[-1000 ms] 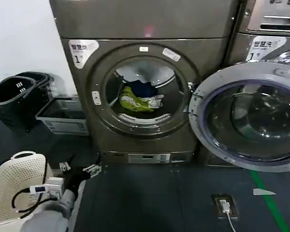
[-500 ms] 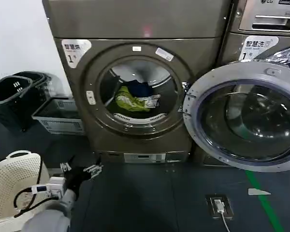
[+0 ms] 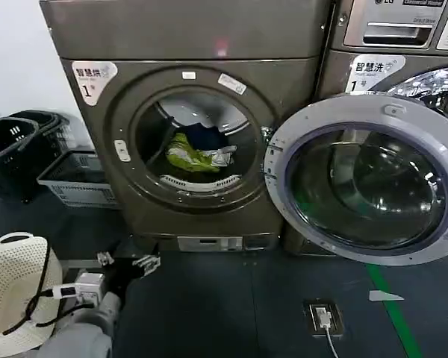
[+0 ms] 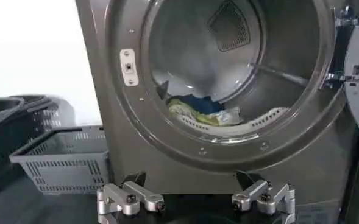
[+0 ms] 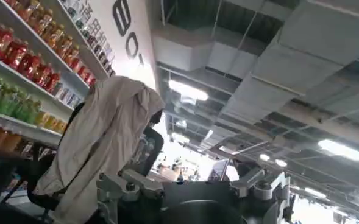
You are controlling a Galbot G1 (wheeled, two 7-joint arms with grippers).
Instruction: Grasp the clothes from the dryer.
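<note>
The dryer (image 3: pixel 119 216) is bronze-grey with a "1" sticker, and its round porthole stands open. The clothes (image 3: pixel 194 153) lie inside the drum: a yellow-green piece with dark blue behind and a pale patterned bit beside it. They also show in the left wrist view as a low pile of clothes (image 4: pixel 206 112) on the drum floor. My left gripper (image 3: pixel 127 262) hangs low near the floor in front of the dryer's base, open and empty, well short of the porthole. From its wrist, the left gripper (image 4: pixel 197 204) faces the opening. My right gripper (image 5: pixel 191 189) is open and points up at a ceiling.
The chrome-rimmed glass door (image 3: pixel 362 179) swings wide to the right, in front of the LG machine (image 3: pixel 388 30). Black baskets (image 3: pixel 15 149) and a grey crate (image 3: pixel 78 179) sit left of the dryer. A white perforated basket (image 3: pixel 15 283) is beside my left arm. A floor socket (image 3: pixel 321 317) lies to the right.
The dryer, door and baskets have slid leftward in the head view. My left gripper stays low before the dryer's base, still open.
</note>
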